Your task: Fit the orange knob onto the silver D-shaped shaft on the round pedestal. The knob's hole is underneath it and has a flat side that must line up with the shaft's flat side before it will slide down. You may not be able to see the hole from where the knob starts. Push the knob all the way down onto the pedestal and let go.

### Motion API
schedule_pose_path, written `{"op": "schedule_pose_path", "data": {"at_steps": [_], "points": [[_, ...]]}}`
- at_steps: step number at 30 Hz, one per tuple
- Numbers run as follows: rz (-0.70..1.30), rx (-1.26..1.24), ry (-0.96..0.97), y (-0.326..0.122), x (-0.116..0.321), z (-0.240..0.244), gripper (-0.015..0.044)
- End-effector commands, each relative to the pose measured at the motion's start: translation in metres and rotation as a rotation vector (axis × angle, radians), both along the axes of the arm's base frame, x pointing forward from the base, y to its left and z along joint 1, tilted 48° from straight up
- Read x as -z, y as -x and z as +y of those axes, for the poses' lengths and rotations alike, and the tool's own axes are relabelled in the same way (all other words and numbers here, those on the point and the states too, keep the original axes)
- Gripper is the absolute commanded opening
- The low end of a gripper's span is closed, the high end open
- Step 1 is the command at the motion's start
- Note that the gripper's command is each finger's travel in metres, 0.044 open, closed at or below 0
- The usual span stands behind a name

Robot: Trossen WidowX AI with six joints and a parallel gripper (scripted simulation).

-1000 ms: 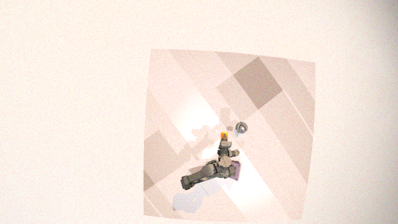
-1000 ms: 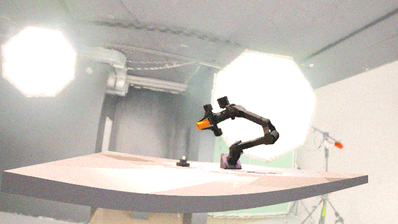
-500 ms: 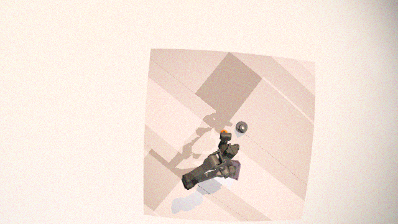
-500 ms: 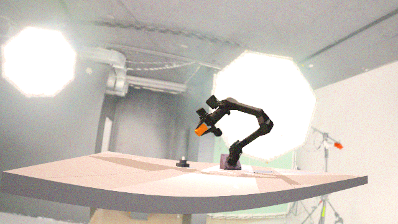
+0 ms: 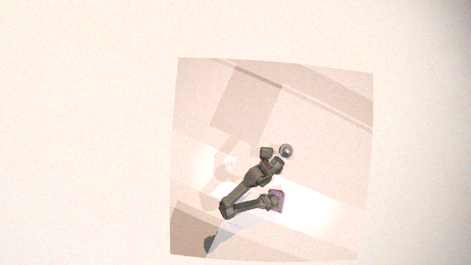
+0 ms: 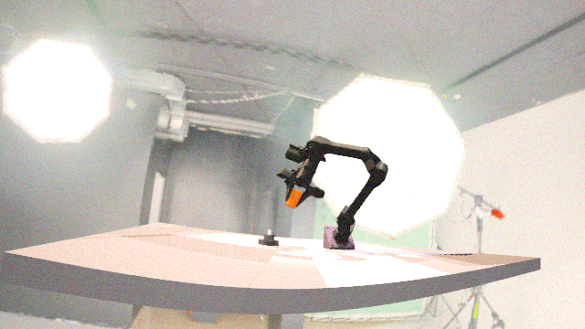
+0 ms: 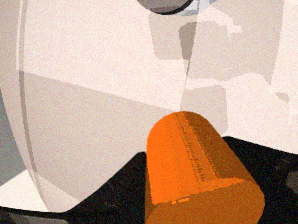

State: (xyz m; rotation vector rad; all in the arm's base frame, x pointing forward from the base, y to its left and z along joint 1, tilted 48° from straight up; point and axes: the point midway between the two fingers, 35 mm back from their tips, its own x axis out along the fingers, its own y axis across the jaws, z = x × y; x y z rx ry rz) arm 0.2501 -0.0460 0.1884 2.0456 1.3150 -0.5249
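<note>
The orange knob (image 5: pixel 261 160) (image 6: pixel 293 198) (image 7: pixel 175 160) is in my gripper (image 6: pixel 294 196) (image 7: pixel 184 152), which is shut on it and holds it tilted, high above the table. The knob's hole is not visible; in the top view the arm hides most of the knob. The round dark pedestal (image 5: pixel 281 148) (image 6: pixel 269 242) (image 7: pixel 162 5) stands on the table, apart from the knob and lower down. Its silver shaft (image 5: pixel 287 151) (image 6: pixel 270 232) points up. The wrist view cuts the pedestal off at the top edge, and the shaft's flat side cannot be made out.
The arm's purple base block (image 5: pixel 281 202) (image 6: pixel 328 238) stands on the pale table (image 5: pixel 324 147) (image 6: pixel 206 270). In the exterior view the pedestal is to the left of the base. Shadows and bright light patches cross the table top.
</note>
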Motion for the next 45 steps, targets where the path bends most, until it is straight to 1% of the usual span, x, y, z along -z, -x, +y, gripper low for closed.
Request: {"op": "schedule_pose_path", "data": {"at_steps": [1,9,15,40,45], "points": [[0.061,-0.073,0.008,-0.003,0.003,0.005,0.0000],[0.185,-0.212,0.012,-0.008,0.012,0.016,0.0000],[0.189,-0.220,0.011,-0.013,0.023,0.026,0.0000],[0.217,-0.298,-0.021,-0.033,0.102,0.106,0.0000],[0.219,-0.303,-0.024,-0.033,0.107,0.111,0.0000]]}}
